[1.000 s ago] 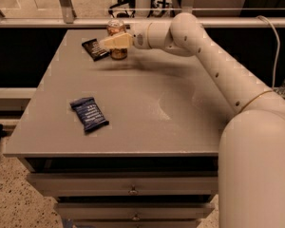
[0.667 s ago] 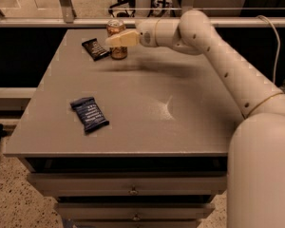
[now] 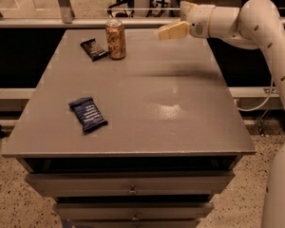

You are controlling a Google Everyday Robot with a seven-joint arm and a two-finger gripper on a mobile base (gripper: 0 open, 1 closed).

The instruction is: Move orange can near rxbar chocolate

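The orange can (image 3: 116,39) stands upright at the far left of the grey table (image 3: 180,80), its side right next to the small black rxbar chocolate (image 3: 93,49), which lies flat just to its left. My gripper (image 3: 170,31) is up in the air at the back of the table, well to the right of the can. It holds nothing and its pale fingers (image 3: 173,31) point left.
A larger dark blue bar wrapper (image 3: 88,113) lies flat near the front left of the table. Drawers (image 3: 132,190) sit under the tabletop. A railing and chairs stand behind the table's far edge.
My gripper was at the can beside the black bar. It has let go and pulled back to the right and up. The can stays standing next to the bar.
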